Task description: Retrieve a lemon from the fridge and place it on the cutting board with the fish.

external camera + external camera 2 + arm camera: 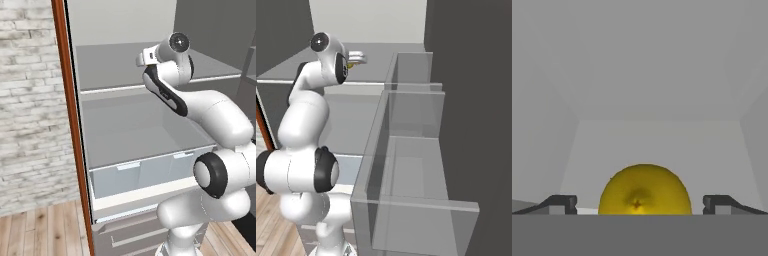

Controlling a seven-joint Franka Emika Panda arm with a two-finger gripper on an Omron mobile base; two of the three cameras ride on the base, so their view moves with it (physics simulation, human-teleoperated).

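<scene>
The fridge (120, 65) stands open, and my arm reaches in over its upper grey shelf. In the hand view the lemon (644, 190), bright yellow and rounded, lies on the shelf floor directly between my two dark fingertips. My gripper (639, 204) is open, one finger on each side of the lemon with a gap to it on both sides. From the right base view the gripper (360, 57) sits low over the shelf near the back. The cutting board and the fish are out of view.
A translucent drawer (145, 175) sits closed below the shelf. Clear door bins (416, 150) stand to the right of the arm. An orange-brown panel edge (70, 125) and a brick wall (30, 100) border the fridge on the left.
</scene>
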